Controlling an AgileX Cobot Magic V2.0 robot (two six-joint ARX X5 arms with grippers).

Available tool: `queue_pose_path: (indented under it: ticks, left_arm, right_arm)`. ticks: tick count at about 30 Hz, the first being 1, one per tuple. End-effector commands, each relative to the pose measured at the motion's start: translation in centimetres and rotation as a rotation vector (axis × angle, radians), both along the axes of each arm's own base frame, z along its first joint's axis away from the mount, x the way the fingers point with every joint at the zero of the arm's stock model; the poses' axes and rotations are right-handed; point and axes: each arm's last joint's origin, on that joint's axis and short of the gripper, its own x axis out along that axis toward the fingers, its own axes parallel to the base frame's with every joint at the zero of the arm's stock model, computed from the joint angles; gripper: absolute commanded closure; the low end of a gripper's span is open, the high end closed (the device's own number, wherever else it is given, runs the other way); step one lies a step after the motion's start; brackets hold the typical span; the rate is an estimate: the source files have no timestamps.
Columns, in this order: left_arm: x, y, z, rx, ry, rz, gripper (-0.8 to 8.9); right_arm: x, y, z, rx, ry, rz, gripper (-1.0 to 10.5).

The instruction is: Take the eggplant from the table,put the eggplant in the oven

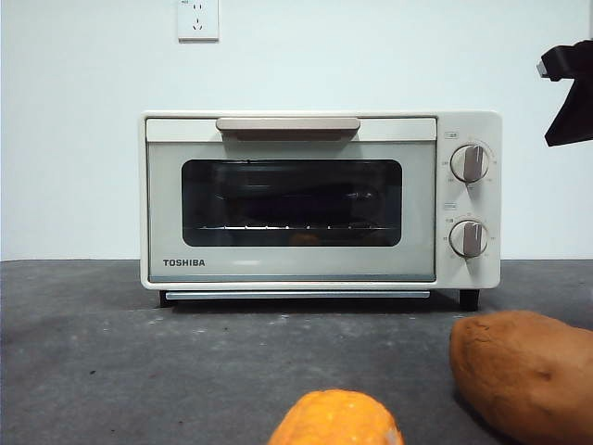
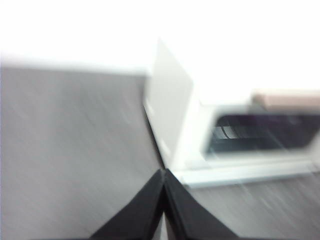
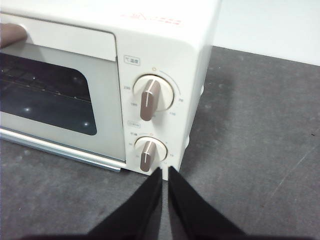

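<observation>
The cream-white oven stands at the back of the table with its door closed. Behind the dark glass a long dark glossy shape, apparently the eggplant, lies on the wire rack, dim and hard to make out. My left gripper is shut and empty, off the oven's left front corner; this view is blurred. My right gripper is shut and empty, raised just off the oven's right front corner, near the height of its top. It shows as a black tip at the top right.
A brown sweet potato lies at the near right. An orange fruit sits at the near front edge. The beige handle runs along the door's top. A white wall with a socket stands behind.
</observation>
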Motion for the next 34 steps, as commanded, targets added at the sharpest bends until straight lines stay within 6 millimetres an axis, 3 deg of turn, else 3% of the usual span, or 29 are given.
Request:
queue_pose_path:
  ticks: [1, 6, 20, 34]
  left_arm:
    - [-0.7, 0.6, -2.0, 0.066, -0.064, 0.077, 8.07]
    - [-0.6, 1.3, -5.1, 0.081, -0.072, 0.165, 8.07]
    - [0.5, 1.7, -10.1, 0.095, 0.084, 0.205, 8.07]
    - [0.7, 1.7, -9.8, 0.09, 0.027, 0.207, 8.07]
  right_arm:
    - [0.1, 0.1, 0.2, 0.013, -0.009, -0.002, 9.4]
    - [0.1, 0.1, 0.2, 0.013, -0.009, -0.002, 9.4]
    - [-0.1, 0.0, 0.4, 0.018, -0.022, -0.002, 9.4]
    - [-0.1, 0.0, 0.4, 0.018, -0.022, -0.002, 9.4]
